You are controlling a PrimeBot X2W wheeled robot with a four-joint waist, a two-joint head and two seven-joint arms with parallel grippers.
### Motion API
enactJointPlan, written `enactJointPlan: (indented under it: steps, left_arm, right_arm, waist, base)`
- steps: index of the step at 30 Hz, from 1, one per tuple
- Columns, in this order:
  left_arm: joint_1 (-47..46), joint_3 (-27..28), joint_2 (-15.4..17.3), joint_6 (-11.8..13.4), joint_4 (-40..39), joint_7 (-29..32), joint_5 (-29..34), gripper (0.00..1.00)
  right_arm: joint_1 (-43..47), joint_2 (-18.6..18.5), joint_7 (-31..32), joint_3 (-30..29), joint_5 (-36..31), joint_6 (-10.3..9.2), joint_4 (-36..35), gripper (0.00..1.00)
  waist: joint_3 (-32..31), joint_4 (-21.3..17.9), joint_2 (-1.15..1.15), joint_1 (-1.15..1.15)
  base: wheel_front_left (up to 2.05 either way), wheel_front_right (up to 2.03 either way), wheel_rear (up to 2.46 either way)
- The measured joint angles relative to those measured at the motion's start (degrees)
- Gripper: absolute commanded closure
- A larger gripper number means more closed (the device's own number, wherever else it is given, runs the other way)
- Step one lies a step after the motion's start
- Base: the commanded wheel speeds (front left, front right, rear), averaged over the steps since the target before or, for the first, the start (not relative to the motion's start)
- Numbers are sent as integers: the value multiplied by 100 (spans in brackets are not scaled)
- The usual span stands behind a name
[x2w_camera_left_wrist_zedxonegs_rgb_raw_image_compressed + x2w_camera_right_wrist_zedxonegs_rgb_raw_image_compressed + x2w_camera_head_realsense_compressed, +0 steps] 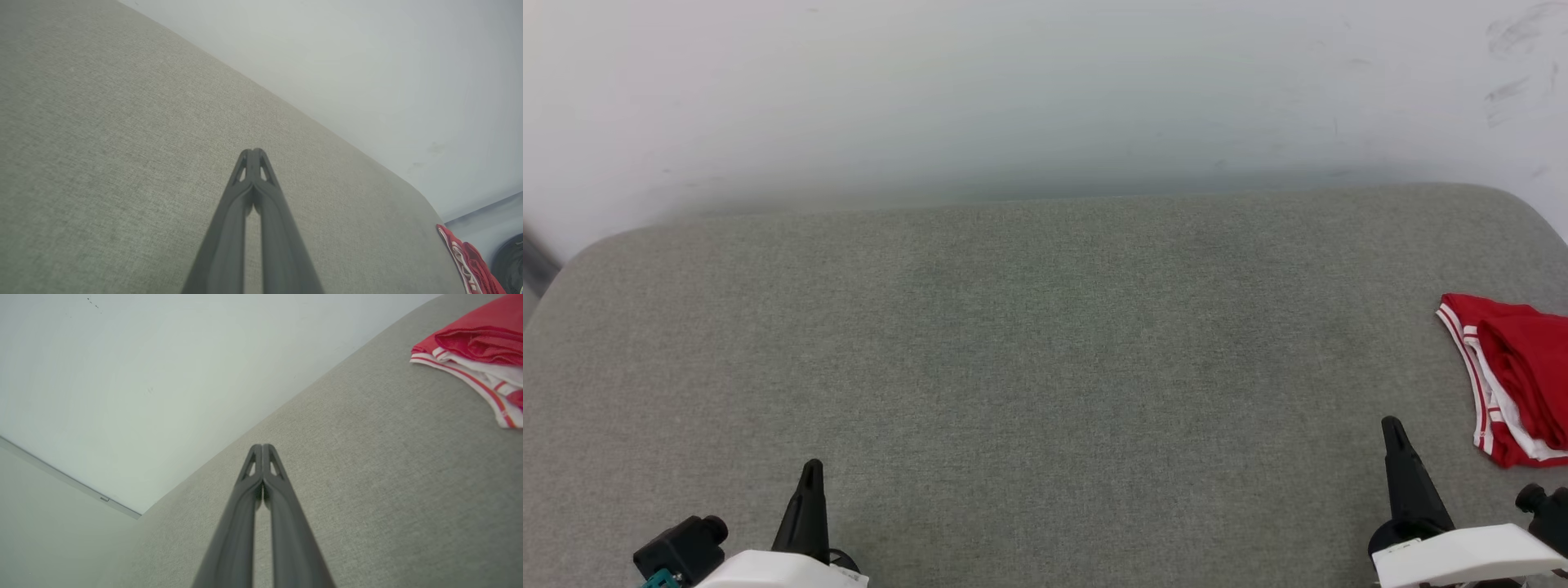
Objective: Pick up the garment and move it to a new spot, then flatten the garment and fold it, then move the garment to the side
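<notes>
Our left hand (810, 472) and right hand (1393, 429) hover clenched and empty over the near edge of the grey fabric-covered desk (1045, 343). On each, we see the dark fingers pressed together, pointing toward the pale wall (1013, 98). Beyond and to the right of our right hand, near but apart from it, the garment (1515, 376) lies in a compact red bundle with white, red-striped trim showing. It lies at the desk's right side, partly cut off by the head view's edge.
</notes>
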Motion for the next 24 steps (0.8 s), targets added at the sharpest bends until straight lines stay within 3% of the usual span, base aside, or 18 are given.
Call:
enactJointPlan:
  steps: [24]
  left_arm:
    - [-363, 196, -16, -346, 279, 410, -1885, 100]
  right_arm:
    - [-272, -12, 414, -91, 1749, 0, 186, 100]
  waist:
    - [4, -2, 0, 0]
  base:
    - [0, 0, 0]
